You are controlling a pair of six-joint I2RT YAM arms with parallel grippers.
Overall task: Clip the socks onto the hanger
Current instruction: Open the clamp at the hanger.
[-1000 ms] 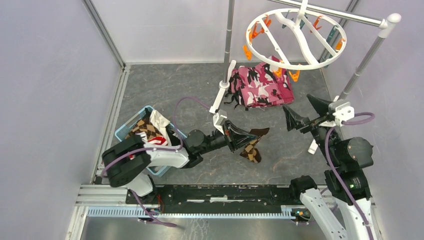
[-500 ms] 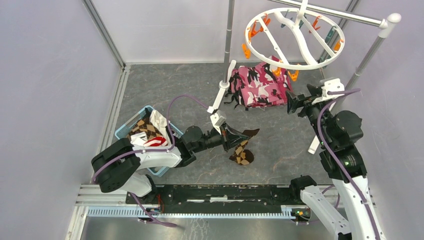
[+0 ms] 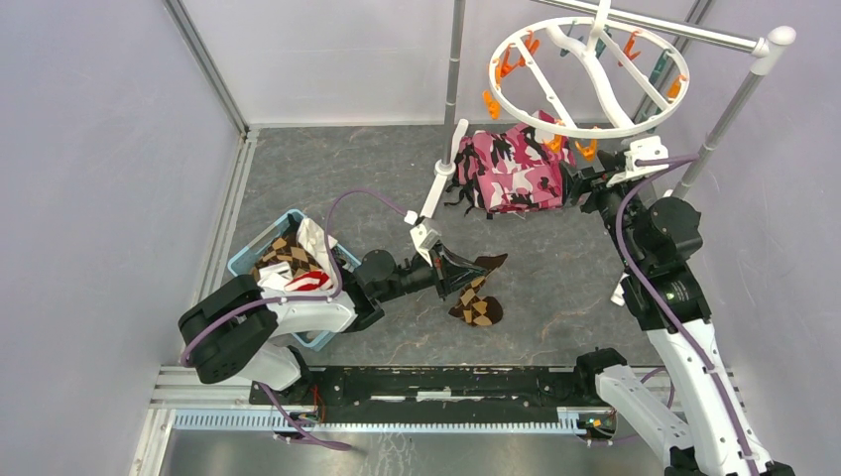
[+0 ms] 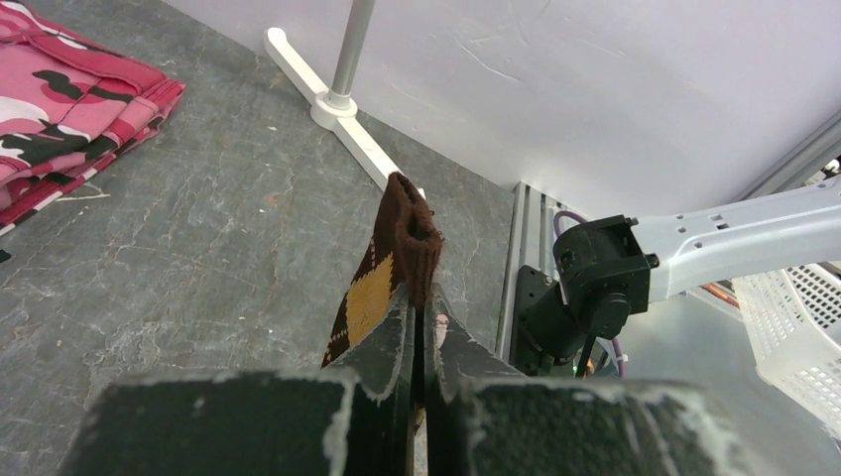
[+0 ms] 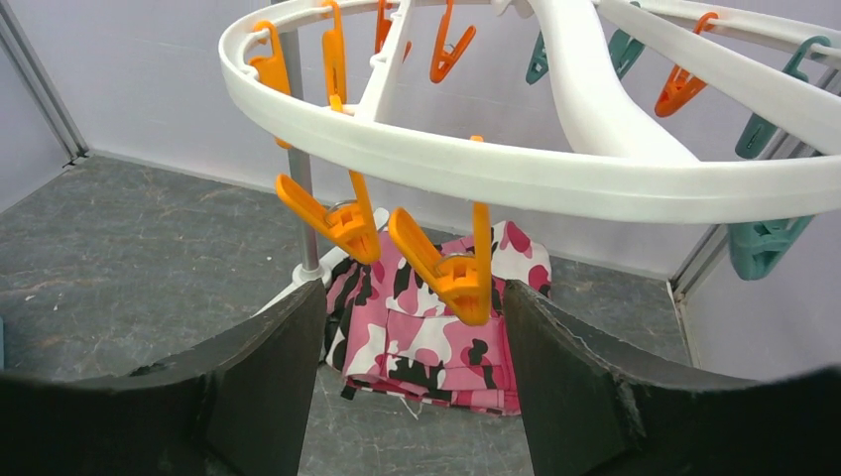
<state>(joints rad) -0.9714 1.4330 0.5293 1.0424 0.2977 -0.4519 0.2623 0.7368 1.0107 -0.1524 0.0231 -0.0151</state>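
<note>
The left gripper (image 4: 421,297) pinches a brown argyle sock (image 4: 402,238) drooping onto the table's (image 3: 377,188) middle, well apart from the hanger (image 3: 555,126) over the far right corner, where the nearer right gripper (image 5: 409,317), jaws wide and empty, faces an orange clothespin (image 5: 451,268).

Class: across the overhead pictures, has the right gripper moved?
Yes: the right gripper moved up the view, reaching the camouflage cloth at its right edge, below the hanger.

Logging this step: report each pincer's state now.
Left pincer: closed, holding a brown sock.
Right pincer: open, holding nothing.
</note>
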